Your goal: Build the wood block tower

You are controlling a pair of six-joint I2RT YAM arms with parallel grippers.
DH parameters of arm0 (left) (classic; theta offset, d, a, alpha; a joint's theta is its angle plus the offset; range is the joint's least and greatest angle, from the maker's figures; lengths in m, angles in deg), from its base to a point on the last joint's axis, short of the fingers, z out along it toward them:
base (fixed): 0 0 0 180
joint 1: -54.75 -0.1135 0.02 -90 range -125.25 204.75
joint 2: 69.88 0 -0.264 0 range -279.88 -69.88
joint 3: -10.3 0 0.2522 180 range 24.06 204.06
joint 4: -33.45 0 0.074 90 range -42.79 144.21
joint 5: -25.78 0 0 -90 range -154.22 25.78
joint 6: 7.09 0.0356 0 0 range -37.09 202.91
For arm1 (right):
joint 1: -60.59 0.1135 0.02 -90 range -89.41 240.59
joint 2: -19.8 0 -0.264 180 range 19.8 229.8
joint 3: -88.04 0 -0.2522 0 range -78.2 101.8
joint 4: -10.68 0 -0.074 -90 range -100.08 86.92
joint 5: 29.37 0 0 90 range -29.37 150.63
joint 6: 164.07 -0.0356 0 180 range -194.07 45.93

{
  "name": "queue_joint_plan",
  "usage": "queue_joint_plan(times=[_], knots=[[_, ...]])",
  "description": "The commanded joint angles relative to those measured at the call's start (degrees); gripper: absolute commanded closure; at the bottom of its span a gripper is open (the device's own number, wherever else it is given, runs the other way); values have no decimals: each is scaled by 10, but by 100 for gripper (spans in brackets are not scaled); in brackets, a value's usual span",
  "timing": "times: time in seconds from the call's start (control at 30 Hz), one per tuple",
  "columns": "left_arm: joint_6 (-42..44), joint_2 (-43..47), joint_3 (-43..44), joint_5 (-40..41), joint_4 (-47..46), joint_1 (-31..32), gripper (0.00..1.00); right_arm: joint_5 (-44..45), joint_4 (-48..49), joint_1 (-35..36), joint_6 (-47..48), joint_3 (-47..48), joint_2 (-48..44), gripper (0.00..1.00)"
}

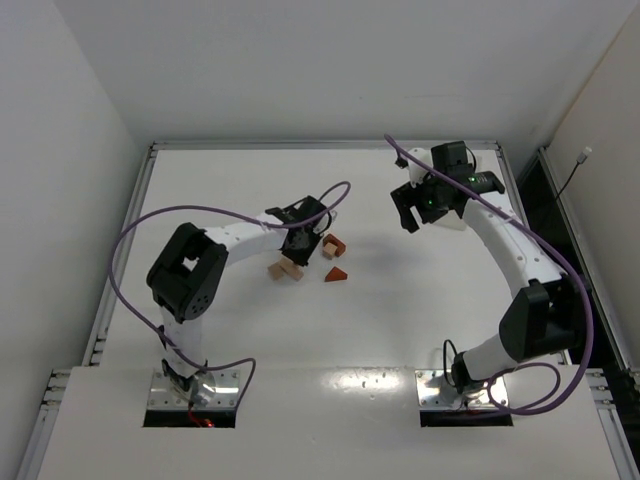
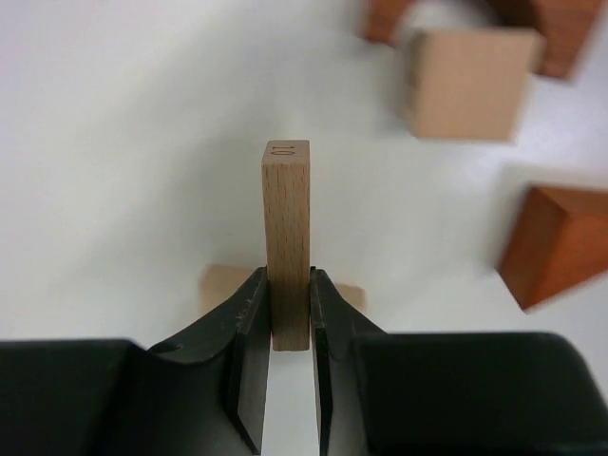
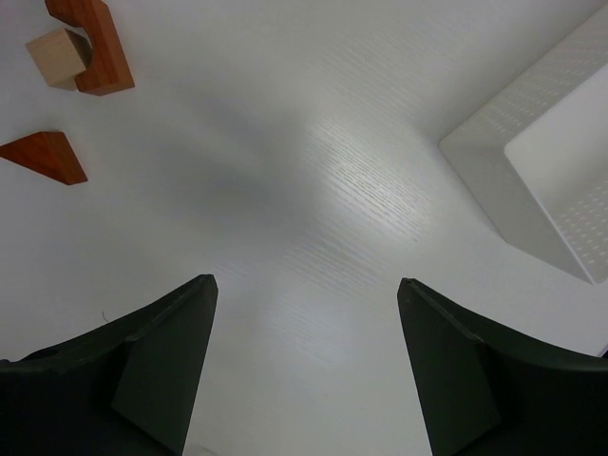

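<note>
My left gripper [image 2: 287, 281] is shut on a thin light tan plank [image 2: 286, 218] and holds it just above another tan block [image 2: 218, 286] lying on the table. In the top view this gripper [image 1: 297, 243] is over the tan blocks [image 1: 285, 269]. A tan cube [image 2: 470, 83] rests against a reddish-brown piece [image 2: 562, 33], and a reddish-brown wedge [image 2: 557, 244] lies to the right. The top view shows the cube pair [image 1: 333, 246] and the wedge [image 1: 335, 274]. No stacked tower is in view. My right gripper [image 3: 306, 285] is open and empty, above bare table.
A white tray [image 3: 494, 171] sits at the right of the right wrist view. That view also shows the reddish-brown piece [image 3: 95, 43], tan cube [image 3: 59, 55] and wedge [image 3: 43, 155] at far left. The table's raised edges frame the top view.
</note>
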Motion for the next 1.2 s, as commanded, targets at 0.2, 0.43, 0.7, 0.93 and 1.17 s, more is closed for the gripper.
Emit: queue_joint_plan(times=[0.2, 0.43, 0.7, 0.93, 1.17], knots=[[-21, -97, 124, -6, 11, -39, 100, -14, 12, -2, -3, 16, -1, 26], [6, -131, 160, -29, 12, -26, 100, -14, 12, -2, -3, 27, 10, 26], [24, -111, 113, -47, 7, 7, 100, -14, 12, -2, -3, 27, 10, 26], [41, -64, 75, -34, -17, 67, 100, -19, 12, -2, -3, 22, 10, 26], [35, -38, 51, -28, -27, 90, 100, -25, 12, -2, -3, 10, 4, 26]])
